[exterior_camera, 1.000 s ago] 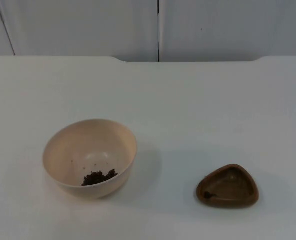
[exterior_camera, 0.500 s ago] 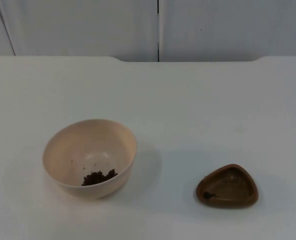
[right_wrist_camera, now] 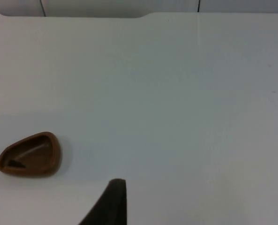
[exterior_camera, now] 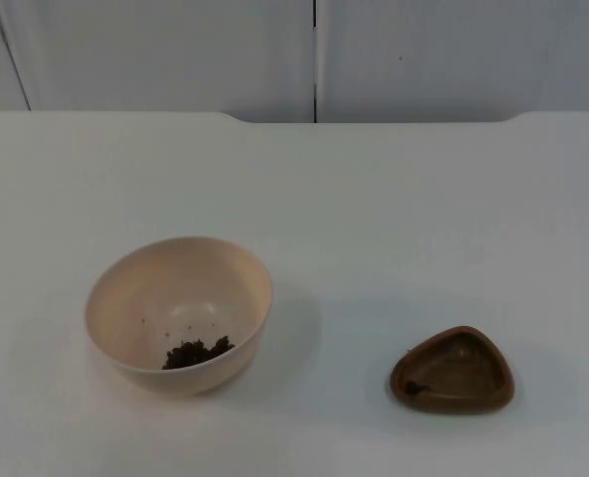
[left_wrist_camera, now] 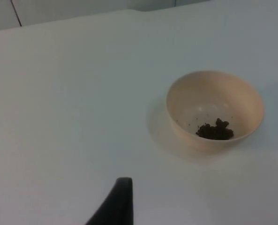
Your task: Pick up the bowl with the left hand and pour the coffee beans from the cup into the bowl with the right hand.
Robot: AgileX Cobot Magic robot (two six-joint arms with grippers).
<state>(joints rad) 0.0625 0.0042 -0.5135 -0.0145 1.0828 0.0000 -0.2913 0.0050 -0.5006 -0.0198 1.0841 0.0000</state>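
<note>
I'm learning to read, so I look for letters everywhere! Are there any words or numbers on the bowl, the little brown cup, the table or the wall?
None: no words, numbers or signs can be read anywhere.
The cream bowl with the coffee beans is plain.
The brown cup is plain.
The white table and the grey wall carry no writing.

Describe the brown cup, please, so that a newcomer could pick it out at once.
On the white table, look at the near right part in the top view, right of the cream bowl that holds coffee beans. The cup is the small, shallow, brown dish with a rounded triangular shape, standing apart from the bowl.
</note>
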